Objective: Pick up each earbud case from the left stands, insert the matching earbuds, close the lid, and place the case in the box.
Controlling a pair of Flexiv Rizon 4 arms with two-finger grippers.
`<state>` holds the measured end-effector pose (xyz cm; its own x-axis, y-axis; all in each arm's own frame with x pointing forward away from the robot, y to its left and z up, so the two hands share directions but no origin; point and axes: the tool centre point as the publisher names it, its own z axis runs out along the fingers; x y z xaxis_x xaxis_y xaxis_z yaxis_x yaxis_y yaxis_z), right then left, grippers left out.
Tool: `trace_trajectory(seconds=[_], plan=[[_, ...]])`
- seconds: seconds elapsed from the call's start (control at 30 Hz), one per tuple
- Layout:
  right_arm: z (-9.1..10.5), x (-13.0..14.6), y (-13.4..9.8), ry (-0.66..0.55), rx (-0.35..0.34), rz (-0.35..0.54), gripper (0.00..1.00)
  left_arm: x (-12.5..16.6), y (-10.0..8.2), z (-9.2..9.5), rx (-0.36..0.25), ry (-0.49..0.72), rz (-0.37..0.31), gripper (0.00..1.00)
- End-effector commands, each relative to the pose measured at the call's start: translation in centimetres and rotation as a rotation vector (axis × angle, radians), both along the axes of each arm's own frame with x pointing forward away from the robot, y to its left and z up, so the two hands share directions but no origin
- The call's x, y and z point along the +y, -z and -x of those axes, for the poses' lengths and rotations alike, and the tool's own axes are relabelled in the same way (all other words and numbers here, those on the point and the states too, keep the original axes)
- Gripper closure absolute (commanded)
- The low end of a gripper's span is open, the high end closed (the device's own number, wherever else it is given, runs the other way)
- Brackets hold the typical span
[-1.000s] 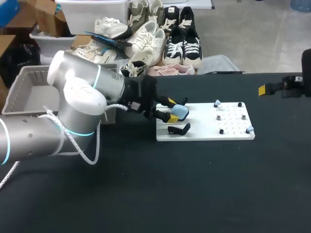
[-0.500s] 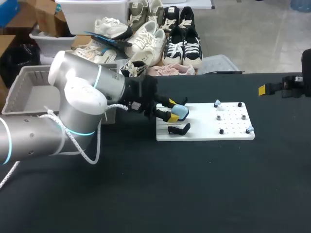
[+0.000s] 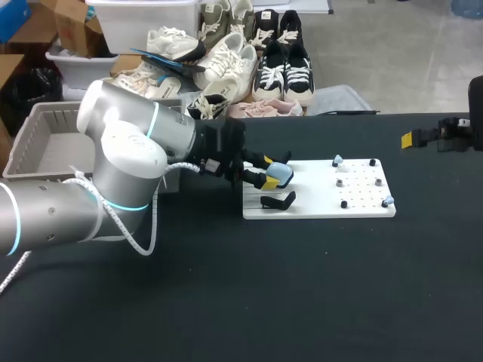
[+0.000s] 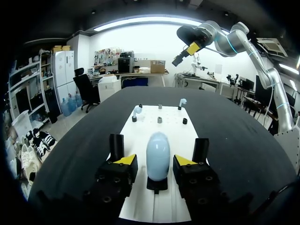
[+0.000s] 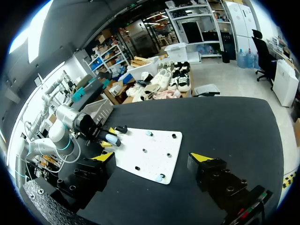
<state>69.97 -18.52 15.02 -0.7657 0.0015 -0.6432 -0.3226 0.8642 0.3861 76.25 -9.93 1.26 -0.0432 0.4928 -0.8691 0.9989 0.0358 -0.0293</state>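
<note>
While its arm (image 3: 121,162) lies level, left pincer (image 4: 154,161) straddles the case (image 4: 158,157).

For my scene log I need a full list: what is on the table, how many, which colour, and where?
smooth light blue oval earbud case: 1, light blue, upright on a black stand at the plate's left end
flat white pegboard plate: 1, white, on the black table
empty black stands: 2, black, on the plate beside the case
small light blue earbuds: 2, light blue, on pegs at the plate's right part
bare black pegs: 2, black, among the earbuds
grey slatted plastic box: 1, grey, table's left edge
left tool: 1, yellow-tipped, open around the case
right tool: 1, yellow-tipped, open, far right
</note>
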Motion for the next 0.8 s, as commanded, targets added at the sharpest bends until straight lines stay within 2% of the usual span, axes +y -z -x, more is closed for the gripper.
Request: trace_trajectory(seconds=[0.03, 0.47, 0.8], plan=[[-0.04, -0.06, 0.02, -0.002, 0.0, 0.0, 0.0, 0.03, 0.1, -0.25, 0.002, 0.008, 0.001, 0.51], [-0.04, -0.06, 0.02, -0.002, 0.0, 0.0, 0.0, -0.04, 0.13, -0.27, 0.003, 0.014, 0.0, 0.55], [-0.04, -0.06, 0.02, -0.002, 0.0, 0.0, 0.0, -0.1, 0.17, -0.19, 0.003, 0.015, 0.002, 0.64]])
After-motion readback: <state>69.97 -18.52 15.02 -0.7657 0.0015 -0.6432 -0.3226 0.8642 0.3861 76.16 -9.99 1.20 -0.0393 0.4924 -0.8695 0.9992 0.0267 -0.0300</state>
